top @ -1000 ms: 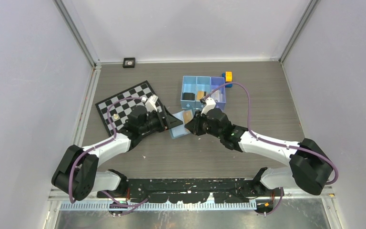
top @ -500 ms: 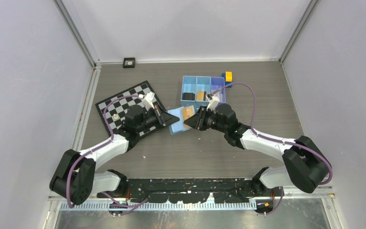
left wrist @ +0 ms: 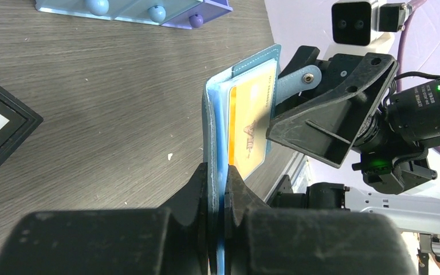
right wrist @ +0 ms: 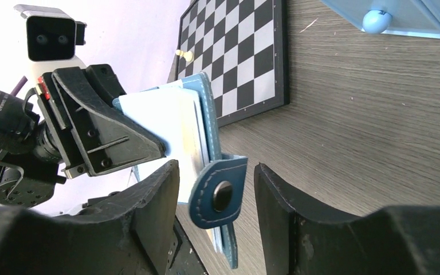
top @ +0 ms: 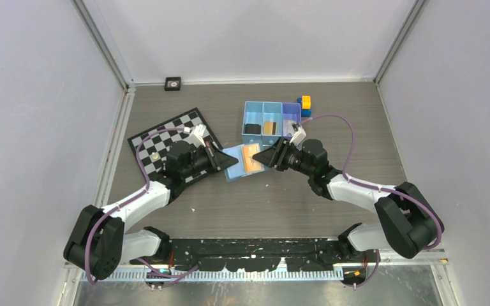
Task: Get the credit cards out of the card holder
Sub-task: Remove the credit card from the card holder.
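Observation:
The blue card holder (top: pixel 235 155) hangs open above the table between my two arms. My left gripper (left wrist: pixel 216 177) is shut on its near edge, the blue leather pinched between both fingers. An orange-tan credit card (left wrist: pixel 252 126) sits in its inner pocket. From the right wrist view a pale card (right wrist: pixel 166 126) shows against the holder's light blue inside. My right gripper (right wrist: pixel 216 177) is open, its fingers on either side of the snap tab (right wrist: pixel 220 195) without touching it.
A three-compartment blue tray (top: pixel 261 102) stands just behind the grippers, with a yellow-and-blue block (top: pixel 304 102) at its right end. A chessboard (top: pixel 159 137) carrying a small piece (top: pixel 156 155) lies to the left, under the left arm. A small black square object (top: pixel 173 83) sits by the back wall.
My left gripper has shut on the card holder. My right gripper has opened and shifted slightly toward the back wall. The holder now shows its orange card more fully.

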Robot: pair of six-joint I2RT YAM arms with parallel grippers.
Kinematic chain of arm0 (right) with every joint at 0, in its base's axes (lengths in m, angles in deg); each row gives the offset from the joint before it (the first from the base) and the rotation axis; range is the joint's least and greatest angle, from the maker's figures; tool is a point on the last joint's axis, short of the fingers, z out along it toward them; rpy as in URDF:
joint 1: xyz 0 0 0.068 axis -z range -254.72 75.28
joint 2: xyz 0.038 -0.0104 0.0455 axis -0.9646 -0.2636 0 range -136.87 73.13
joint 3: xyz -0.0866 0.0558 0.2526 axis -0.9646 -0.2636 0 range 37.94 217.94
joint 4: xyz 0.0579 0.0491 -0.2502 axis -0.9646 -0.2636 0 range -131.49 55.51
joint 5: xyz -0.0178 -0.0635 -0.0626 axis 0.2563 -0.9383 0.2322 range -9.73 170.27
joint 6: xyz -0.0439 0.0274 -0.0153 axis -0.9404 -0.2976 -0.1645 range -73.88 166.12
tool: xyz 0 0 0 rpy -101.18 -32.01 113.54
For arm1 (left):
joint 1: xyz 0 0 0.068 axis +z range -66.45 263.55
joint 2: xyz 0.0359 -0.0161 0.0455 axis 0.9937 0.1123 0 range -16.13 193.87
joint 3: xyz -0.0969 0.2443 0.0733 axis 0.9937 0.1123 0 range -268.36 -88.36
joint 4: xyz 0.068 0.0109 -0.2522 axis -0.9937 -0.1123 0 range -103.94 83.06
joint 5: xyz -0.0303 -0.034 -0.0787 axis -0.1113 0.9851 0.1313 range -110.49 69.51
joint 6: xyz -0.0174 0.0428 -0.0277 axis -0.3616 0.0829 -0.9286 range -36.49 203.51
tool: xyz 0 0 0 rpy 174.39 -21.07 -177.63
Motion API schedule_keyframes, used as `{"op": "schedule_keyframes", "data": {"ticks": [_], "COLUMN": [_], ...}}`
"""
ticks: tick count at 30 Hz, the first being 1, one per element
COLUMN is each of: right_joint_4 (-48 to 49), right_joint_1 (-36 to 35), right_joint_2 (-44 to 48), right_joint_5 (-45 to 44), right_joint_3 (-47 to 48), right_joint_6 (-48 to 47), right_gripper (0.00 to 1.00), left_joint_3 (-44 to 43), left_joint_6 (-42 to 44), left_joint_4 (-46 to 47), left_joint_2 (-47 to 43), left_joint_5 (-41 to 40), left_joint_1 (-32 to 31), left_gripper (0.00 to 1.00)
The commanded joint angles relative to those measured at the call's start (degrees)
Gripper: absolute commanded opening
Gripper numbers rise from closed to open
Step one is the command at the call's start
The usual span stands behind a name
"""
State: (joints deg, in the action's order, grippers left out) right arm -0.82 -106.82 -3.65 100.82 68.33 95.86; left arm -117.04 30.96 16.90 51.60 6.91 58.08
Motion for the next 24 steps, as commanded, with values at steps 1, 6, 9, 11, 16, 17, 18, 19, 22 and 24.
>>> {"op": "schedule_keyframes", "data": {"ticks": [1,6,9,11,16,17,18,19,22,24], "right_joint_4": [5.31,5.90,6.86,7.06,7.07,7.16,7.28,7.45,7.17,6.17], "right_joint_1": [0.36,0.42,0.37,0.40,0.37,0.37,0.37,0.41,0.54,0.73], "right_joint_2": [1.78,1.52,0.91,0.69,0.19,0.07,-0.07,-0.19,-0.18,-0.15], "right_joint_5": [1.75,2.30,3.01,3.25,3.59,3.49,3.33,3.25,2.72,2.28], "right_joint_3": [-0.66,-0.62,-0.51,-0.47,-0.23,-0.27,-0.25,-0.32,-0.33,-0.17], "right_joint_6": [1.03,1.40,1.96,2.12,2.67,2.94,3.31,3.59,4.14,4.22], "right_gripper": [0.54,0.32,0.29,0.27,0.06,0.02,0.01,0.01,0.01,0.00], "left_joint_3": [-0.99,-1.19,-1.07,-1.08,-1.12,-1.19,-1.44,-1.88,-3.91,-4.33], "left_joint_6": [0.88,1.05,1.14,1.15,1.63,2.10,2.62,3.71,5.92,6.23], "left_joint_4": [1.57,1.55,1.48,1.48,1.18,0.43,-1.25,-4.53,-15.64,-20.55], "left_joint_2": [-0.90,-0.57,-0.66,-0.62,-0.96,-1.07,-1.66,-2.28,-4.81,-6.63], "left_joint_5": [0.34,0.54,0.38,0.30,0.16,-0.22,-1.91,-4.23,-12.91,-17.96], "left_joint_1": [0.16,0.16,0.16,0.16,0.12,0.16,0.16,0.23,0.50,0.73], "left_gripper": [0.00,0.00,0.00,0.00,0.00,0.03,0.09,0.14,0.28,0.44]}}
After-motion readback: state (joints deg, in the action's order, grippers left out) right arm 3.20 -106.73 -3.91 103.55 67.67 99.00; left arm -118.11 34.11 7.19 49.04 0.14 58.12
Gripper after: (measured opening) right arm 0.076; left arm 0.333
